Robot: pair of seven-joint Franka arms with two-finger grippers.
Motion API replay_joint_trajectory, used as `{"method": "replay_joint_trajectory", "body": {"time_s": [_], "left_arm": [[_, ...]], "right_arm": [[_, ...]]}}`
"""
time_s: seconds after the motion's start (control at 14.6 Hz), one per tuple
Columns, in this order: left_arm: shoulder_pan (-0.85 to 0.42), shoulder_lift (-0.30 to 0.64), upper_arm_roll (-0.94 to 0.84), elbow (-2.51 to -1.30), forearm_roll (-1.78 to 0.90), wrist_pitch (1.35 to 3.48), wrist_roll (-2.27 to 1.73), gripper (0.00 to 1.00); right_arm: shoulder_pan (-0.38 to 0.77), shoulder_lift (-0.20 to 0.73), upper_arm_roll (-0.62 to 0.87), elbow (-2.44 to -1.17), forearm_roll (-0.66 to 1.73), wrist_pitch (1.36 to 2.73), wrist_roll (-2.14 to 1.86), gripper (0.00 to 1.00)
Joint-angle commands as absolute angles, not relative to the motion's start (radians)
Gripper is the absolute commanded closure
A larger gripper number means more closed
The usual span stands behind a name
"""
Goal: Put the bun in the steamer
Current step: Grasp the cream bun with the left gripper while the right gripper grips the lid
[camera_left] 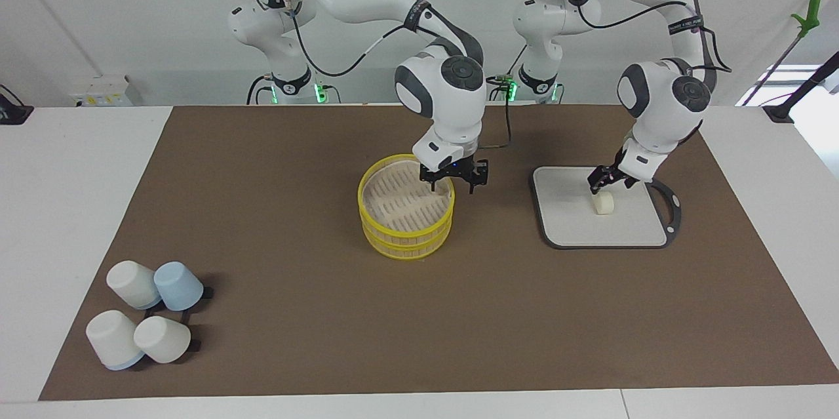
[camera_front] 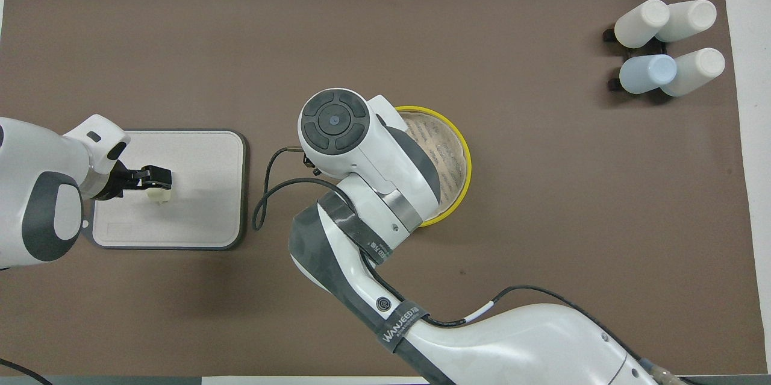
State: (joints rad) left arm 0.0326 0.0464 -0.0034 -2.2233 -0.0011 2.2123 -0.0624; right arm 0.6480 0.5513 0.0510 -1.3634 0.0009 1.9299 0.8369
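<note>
1. Two arms are working at once, each placed for its own share of the job.
2. Left gripper [camera_left: 600, 183] is reaching down onto the bun [camera_left: 603, 203], its open fingers still above the bun without closing on it, so the bun is resting on the grey board [camera_left: 564, 222] directly beneath it.
3. Right gripper [camera_left: 453, 178] is hovering at the steamer's [camera_left: 405, 209] rim, on the side toward the board; its fingers are standing apart and holding nothing, probably to steady the basket.
4. Steamer tiers are sitting stacked under the right gripper, the top floor bare and ready for the bun.
5. Four cups [camera_left: 145, 311] are lying well away from both grippers, out of the route between board and basket.
</note>
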Motion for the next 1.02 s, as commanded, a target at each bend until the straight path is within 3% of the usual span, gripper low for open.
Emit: {"method": "replay_joint_trajectory", "body": {"time_s": [0.0,0.07,0.34,0.61,0.82,0.96], "left_arm": [[0.037,0.06,-0.003,-2.238,0.008,2.263,-0.074,0.0],[0.034,0.064,-0.003,-2.238,0.008,2.273,-0.074,0.0],[0.031,0.086,-0.003,-2.237,0.008,2.301,-0.072,0.0],[0.026,0.106,-0.003,-2.237,0.008,2.301,-0.072,0.02],[0.023,0.104,-0.003,-2.238,0.008,2.292,-0.074,0.2],[0.023,0.104,-0.003,-2.238,0.008,2.289,-0.074,0.23]], "right_arm": [[0.643,0.558,0.051,-1.364,-0.006,1.944,0.851,0.65],[0.641,0.557,0.051,-1.362,-0.009,1.936,0.848,1.0],[0.643,0.552,0.051,-1.356,-0.017,1.921,0.819,1.0],[0.626,0.56,0.052,-1.269,-0.009,1.801,0.81,1.0],[0.548,0.516,0.052,-1.221,0.011,1.703,0.674,1.0],[0.471,0.465,0.052,-1.227,0.031,1.684,0.553,1.0]]}}
